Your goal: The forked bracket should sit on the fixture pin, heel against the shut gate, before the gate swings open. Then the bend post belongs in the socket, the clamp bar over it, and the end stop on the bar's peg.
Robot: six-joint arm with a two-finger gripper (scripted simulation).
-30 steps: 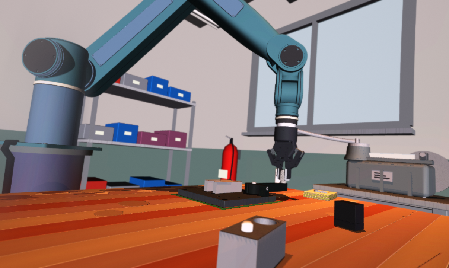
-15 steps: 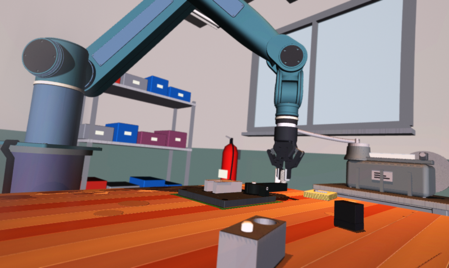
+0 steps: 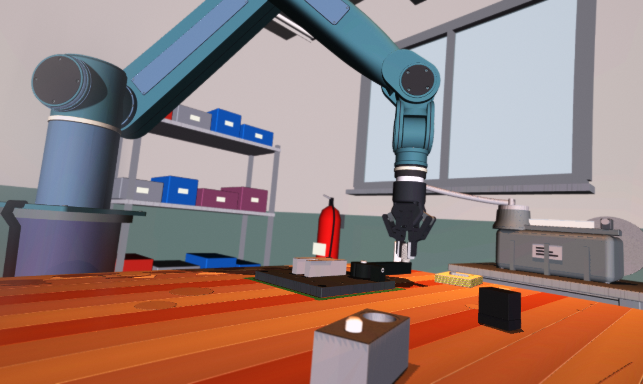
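At mid-table a dark fixture plate (image 3: 324, 282) carries two grey blocks (image 3: 318, 266) and a small cream tab (image 3: 319, 249) standing above them. A black bar-shaped part (image 3: 380, 269), which looks like the gate, extends from the plate's right end. My gripper (image 3: 403, 258) stands at the far right end of that black part, pointing straight down, and its fingers are closed on the part's end. A grey block with a round hole and a white peg (image 3: 360, 350) sits at the front. A black block (image 3: 499, 308) stands on the right, and a flat yellow piece (image 3: 458, 279) lies behind it.
The arm's base pedestal (image 3: 68, 210) stands at the table's left rear. A grey machine (image 3: 562, 250) on a platform occupies the right rear. Shelves with bins (image 3: 204, 191) and a red extinguisher (image 3: 329, 229) stand behind the table. Open tabletop lies left of the plate.
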